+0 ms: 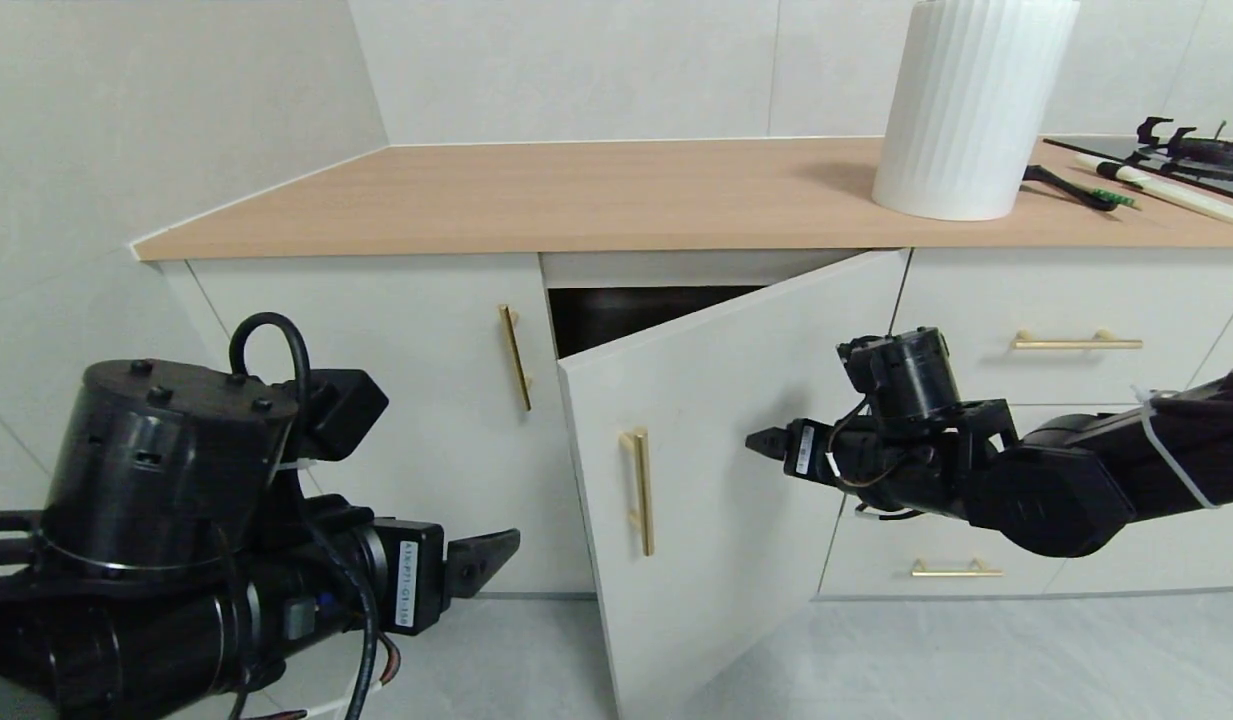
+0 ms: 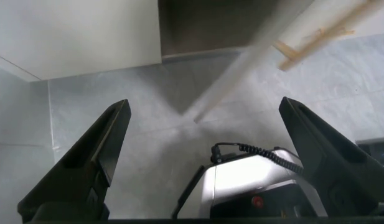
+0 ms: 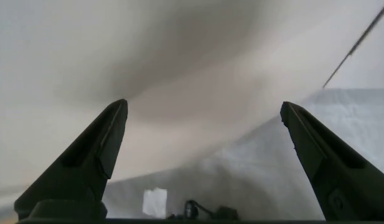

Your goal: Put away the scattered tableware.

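Observation:
Scattered utensils lie at the counter's far right: a black-handled utensil [image 1: 1071, 188] and a long cream-coloured one [image 1: 1171, 190]. Below the counter a white cabinet door [image 1: 716, 450] with a gold handle [image 1: 637, 490] stands partly open, with a dark interior [image 1: 636, 310] behind it. My right gripper [image 1: 771, 441] hovers just in front of the door's face, right of the handle, open and holding nothing [image 3: 204, 109]. My left gripper [image 1: 488, 556] sits low, left of the door and in front of the closed cabinet, also open and holding nothing [image 2: 204, 109]; the door's lower edge [image 2: 241, 68] shows beyond it.
A tall white ribbed container [image 1: 976, 105] stands on the wooden countertop [image 1: 576, 195]. A black stove grate [image 1: 1201, 150] sits at the far right. Drawers with gold handles [image 1: 1076, 343] are right of the open door; a closed door [image 1: 376, 400] is to its left. Grey floor lies below.

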